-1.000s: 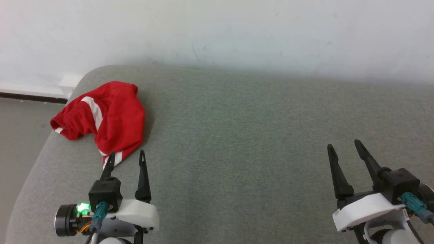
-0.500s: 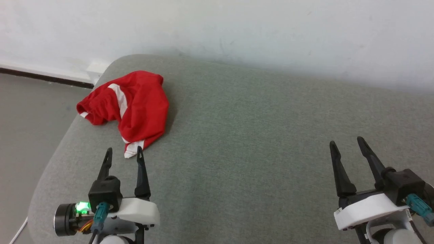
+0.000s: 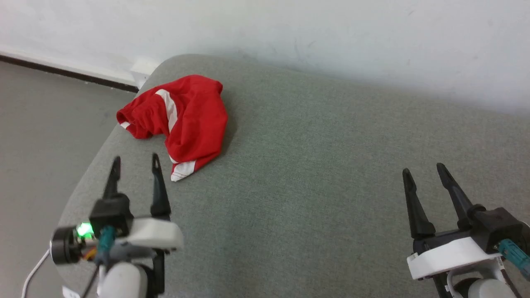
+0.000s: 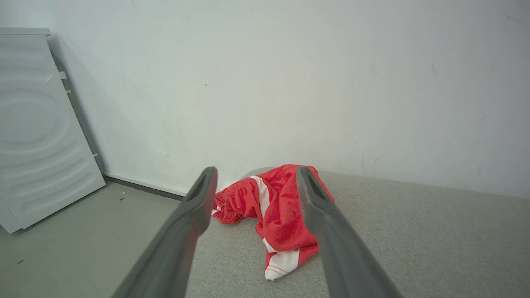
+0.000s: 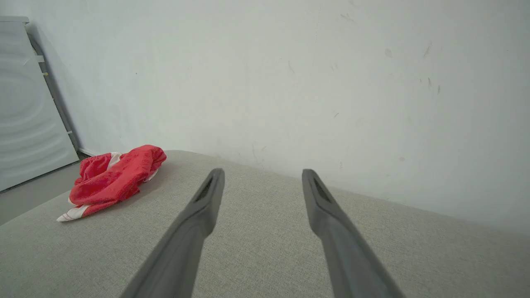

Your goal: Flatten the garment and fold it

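Observation:
The red shorts (image 3: 188, 120) lie crumpled in a heap near the far left corner of the grey cushioned surface (image 3: 314, 174), a white stripe and white hem showing; no lettering is visible. My left gripper (image 3: 134, 163) is open, hovering just short of the shorts' near hem and a little to its left. In the left wrist view the shorts (image 4: 281, 215) sit ahead between my open fingers (image 4: 194, 207). My right gripper (image 3: 422, 170) is open and empty, far to the right over bare surface. The right wrist view has the shorts (image 5: 116, 176) at far left.
A white wall (image 3: 290, 29) runs behind the surface. Grey floor (image 3: 37, 136) drops off past its rounded left edge. A white ribbed panel (image 4: 37, 132) leans against the wall at the left. A white cable (image 3: 31, 273) hangs near my left wrist.
The head camera has turned left, so the shorts and surface now sit further right in view. My left gripper has shifted left and slightly forward. The shorts lie as before.

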Motion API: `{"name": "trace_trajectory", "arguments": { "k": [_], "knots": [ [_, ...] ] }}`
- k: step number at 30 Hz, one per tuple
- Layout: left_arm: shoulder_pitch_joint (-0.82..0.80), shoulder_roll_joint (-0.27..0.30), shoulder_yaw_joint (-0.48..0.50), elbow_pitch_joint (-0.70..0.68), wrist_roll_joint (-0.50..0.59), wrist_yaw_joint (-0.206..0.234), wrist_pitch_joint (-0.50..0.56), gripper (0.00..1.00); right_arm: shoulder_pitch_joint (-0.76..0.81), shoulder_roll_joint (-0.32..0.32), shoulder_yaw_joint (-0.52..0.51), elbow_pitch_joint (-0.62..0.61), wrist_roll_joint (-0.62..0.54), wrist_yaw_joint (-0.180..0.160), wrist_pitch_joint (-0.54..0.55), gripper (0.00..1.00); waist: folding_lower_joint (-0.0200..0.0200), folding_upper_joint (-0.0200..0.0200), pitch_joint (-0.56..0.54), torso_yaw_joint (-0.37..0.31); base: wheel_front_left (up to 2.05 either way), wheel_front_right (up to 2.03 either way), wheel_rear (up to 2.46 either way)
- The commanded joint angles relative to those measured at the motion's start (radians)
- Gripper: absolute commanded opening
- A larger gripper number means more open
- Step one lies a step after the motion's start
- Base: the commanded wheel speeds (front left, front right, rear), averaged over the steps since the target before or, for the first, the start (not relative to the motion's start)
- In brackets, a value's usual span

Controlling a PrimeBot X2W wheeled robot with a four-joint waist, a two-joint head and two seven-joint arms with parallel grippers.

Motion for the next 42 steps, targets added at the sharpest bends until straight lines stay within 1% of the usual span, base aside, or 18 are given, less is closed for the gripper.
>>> {"name": "trace_trajectory", "arguments": {
  "k": [1,6,11,14,17,20,23,25,26,30,32,35,38,42],
  "knots": [
    [-0.054,0.017,0.014,0.014,-0.012,-0.013,-0.012,1.00,-0.002,0.002,0.000,-0.011,0.000,-0.001,-0.012,1.00,0.0000,-0.0001,0.017,0.011,0.00,0.00,0.00],
    [-0.204,0.066,0.033,0.082,-0.018,-0.073,-0.022,1.00,-0.025,0.002,0.006,-0.021,-0.021,-0.001,-0.023,1.00,0.0000,-0.0001,0.063,0.014,0.00,0.00,0.00],
    [-0.389,0.118,0.006,0.258,-0.013,-0.140,-0.028,1.00,-0.054,-0.006,0.003,-0.031,-0.034,-0.001,-0.033,1.00,0.0000,-0.0001,0.121,0.003,0.00,0.00,0.00],
    [-0.509,0.146,-0.019,0.361,-0.014,-0.193,0.025,1.00,-0.073,-0.014,0.000,-0.039,-0.034,-0.001,-0.039,1.00,0.0000,-0.0001,0.157,-0.010,0.00,0.00,0.00],
    [-0.616,0.191,-0.070,0.457,0.016,-0.258,0.115,1.00,-0.092,-0.023,0.000,-0.047,-0.036,-0.002,-0.046,1.00,0.0000,-0.0001,0.195,-0.027,0.00,0.00,0.00],
    [-0.707,0.216,-0.110,0.549,0.008,-0.302,0.214,1.00,-0.111,-0.030,0.000,-0.053,-0.035,-0.002,-0.052,1.00,0.0000,-0.0001,0.235,-0.049,0.00,0.00,0.00],
    [-0.783,0.225,-0.141,0.634,-0.047,-0.318,0.316,1.00,-0.128,-0.034,-0.003,-0.060,-0.033,-0.002,-0.058,1.00,0.0000,-0.0001,0.272,-0.067,0.00,0.00,0.00],
    [-0.821,0.222,-0.182,0.676,-0.126,-0.321,0.393,1.00,-0.139,-0.038,0.000,-0.063,-0.034,-0.002,-0.062,1.00,0.0000,-0.0001,0.296,-0.081,0.00,0.00,0.00],
    [-0.837,0.232,-0.215,0.691,-0.161,-0.323,0.437,1.00,-0.145,-0.039,0.003,-0.065,-0.034,-0.002,-0.065,1.00,0.0000,-0.0001,0.310,-0.090,0.00,0.00,0.00],
    [-0.884,0.295,-0.324,0.719,-0.302,-0.327,0.588,1.00,-0.170,-0.045,0.010,-0.076,-0.036,-0.002,-0.073,1.00,0.0000,-0.0001,0.357,-0.116,0.00,0.00,0.00],
    [-0.897,0.336,-0.383,0.731,-0.343,-0.329,0.652,1.00,-0.183,-0.047,0.012,-0.081,-0.035,-0.002,-0.077,1.00,0.0000,-0.0001,0.377,-0.129,0.00,0.00,0.00],
    [-0.902,0.375,-0.453,0.748,-0.421,-0.332,0.746,1.00,-0.198,-0.049,0.013,-0.083,-0.034,-0.002,-0.083,1.00,0.0000,-0.0001,0.399,-0.141,0.00,0.00,0.00],
    [-0.907,0.406,-0.520,0.755,-0.493,-0.336,0.814,1.00,-0.207,-0.050,0.014,-0.085,-0.033,-0.002,-0.090,1.00,0.0000,-0.0001,0.416,-0.143,0.00,0.00,0.00],
    [-0.928,0.433,-0.594,0.765,-0.567,-0.340,0.851,1.00,-0.216,-0.055,0.022,-0.087,-0.031,-0.002,-0.098,1.00,0.0000,-0.0001,0.433,-0.135,0.00,0.00,0.00]
  ]
}}
